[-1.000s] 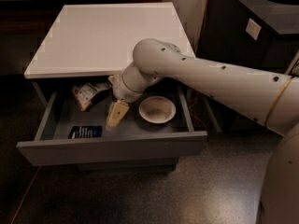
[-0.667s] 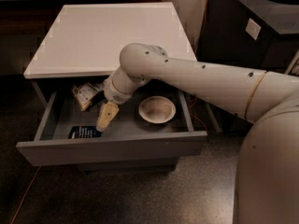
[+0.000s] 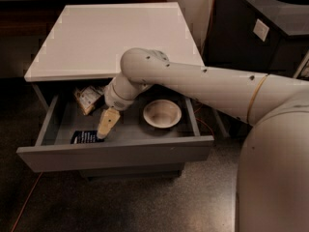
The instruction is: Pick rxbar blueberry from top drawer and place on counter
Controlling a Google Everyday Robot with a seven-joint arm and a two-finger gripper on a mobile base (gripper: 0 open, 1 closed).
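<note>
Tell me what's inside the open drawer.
The drawer holds a dark bar front left, a snack bag behind it, a bowl right. The gripper is at the bar's right end; the arm hides the back middle.

In the open grey top drawer (image 3: 116,153) the dark flat rxbar blueberry (image 3: 86,137) lies front-left, the tan snack bag (image 3: 88,98) behind it, the round white bowl (image 3: 162,113) at right. The cream end effector (image 3: 104,132) is at the bar's right edge.
</note>
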